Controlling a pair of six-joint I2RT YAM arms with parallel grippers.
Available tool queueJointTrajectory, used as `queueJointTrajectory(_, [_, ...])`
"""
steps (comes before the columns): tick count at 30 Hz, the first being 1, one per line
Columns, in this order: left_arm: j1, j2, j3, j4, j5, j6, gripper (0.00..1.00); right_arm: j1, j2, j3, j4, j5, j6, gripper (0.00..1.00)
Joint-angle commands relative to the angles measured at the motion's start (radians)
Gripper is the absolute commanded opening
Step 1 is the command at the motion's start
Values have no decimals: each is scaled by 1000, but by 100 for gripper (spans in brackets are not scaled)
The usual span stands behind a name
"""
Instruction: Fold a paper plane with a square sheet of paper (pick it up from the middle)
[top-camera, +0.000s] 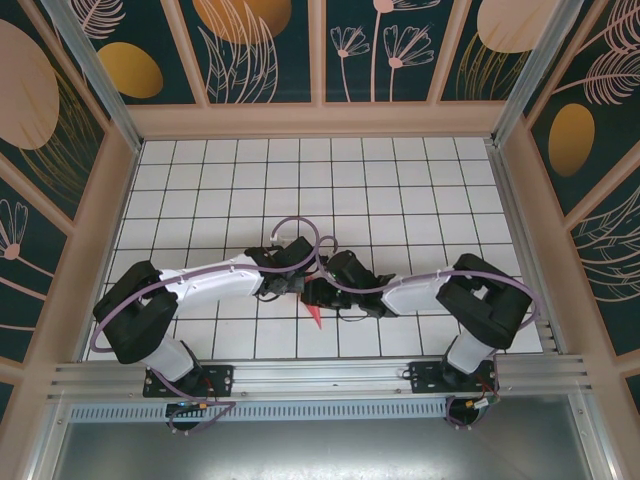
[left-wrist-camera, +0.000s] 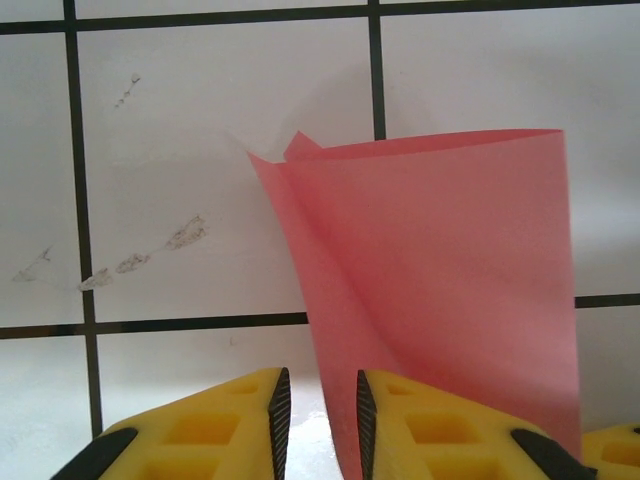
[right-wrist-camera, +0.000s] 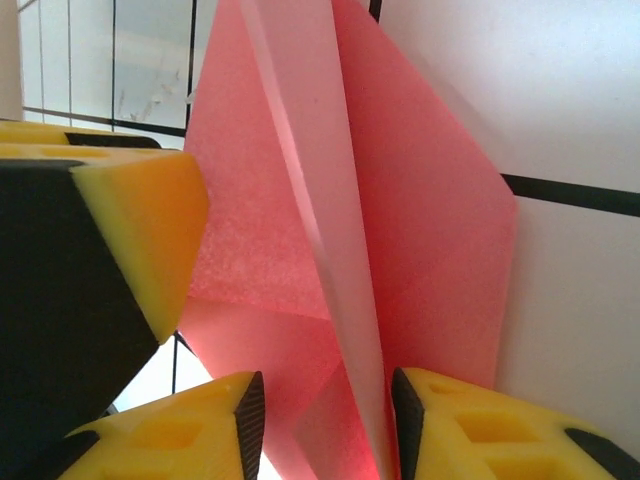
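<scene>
pink paper (left-wrist-camera: 450, 270): folded, creased | left hand (left-wrist-camera: 322, 402): part open at it | right hand (right-wrist-camera: 328, 412): grip unclear

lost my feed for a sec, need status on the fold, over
Left gripper part open at folded pink paper. Right gripper straddles its centre crease, grip unclear. Both grippers crowded tight together.

You have bare tabletop (top-camera: 300, 170) beyond both wrists, up to the back wall (top-camera: 320, 118). Near the front edge, the left arm (top-camera: 215, 280) and right arm (top-camera: 420, 292) crowd the middle, the folded pink paper (top-camera: 316, 318) between their fingers (left-wrist-camera: 220, 430).
</scene>
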Motion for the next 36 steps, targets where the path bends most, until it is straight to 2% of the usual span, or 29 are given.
queueJointTrajectory(1, [1,-30,-13,10,-8,8,27,13,33,27,-38,28,-22,38])
queueJointTrajectory(11, [1,-72,-29,17,-12,4,27,37,52,68,-123,90,-32,25])
queueJointTrajectory(14, [1,-110,-45,35,-23,-6,27,38,40,79,-154,104,-37,16])
queueJointTrajectory(17, [1,-186,-78,75,-38,-18,27,38,2,102,-220,143,-47,10])
queueJointTrajectory(21, [1,-322,-133,113,-112,-46,32,33,-59,172,-416,283,-67,9])
queueJointTrajectory(25, [3,-453,-207,153,-177,-58,35,-14,-69,262,-651,446,-72,10])
queueJointTrajectory(31, [21,-550,-268,154,-217,-65,36,-83,30,365,-760,476,-113,11])
queueJointTrajectory(36, [37,-597,-301,149,-217,-64,36,-94,127,449,-804,487,-145,11])
